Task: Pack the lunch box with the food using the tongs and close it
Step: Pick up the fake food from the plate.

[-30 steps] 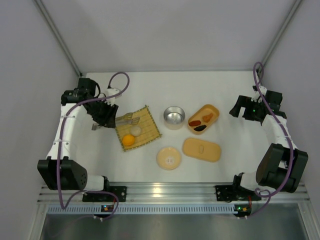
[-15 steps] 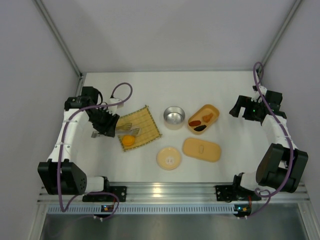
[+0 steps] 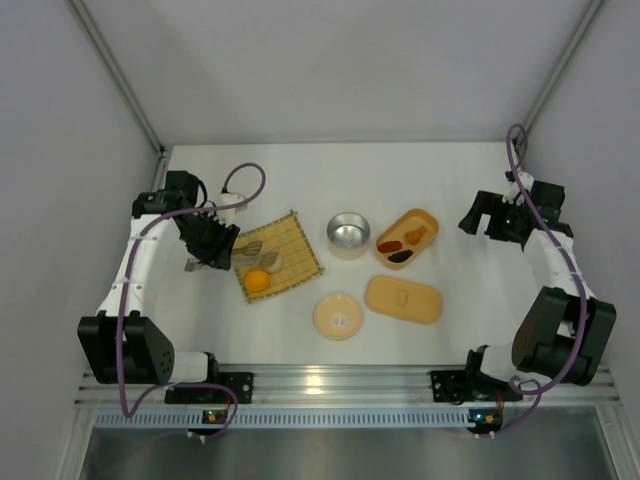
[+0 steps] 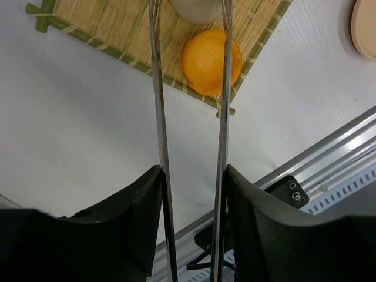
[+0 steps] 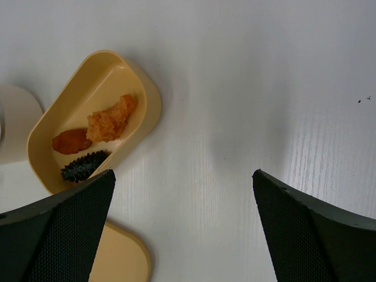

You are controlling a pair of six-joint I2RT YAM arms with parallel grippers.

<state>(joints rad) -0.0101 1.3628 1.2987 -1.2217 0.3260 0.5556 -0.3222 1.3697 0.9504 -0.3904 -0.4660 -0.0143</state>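
Tongs (image 4: 158, 117) in left jaws — above orange ball (image 4: 202, 61), mat (image 4: 100, 20)

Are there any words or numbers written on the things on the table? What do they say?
No words, numbers or brand names can be read in any view.
The lunch box lid has a small mark in its middle: too small to read.
The round cream dish has tiny marks at its middle: too small to read.
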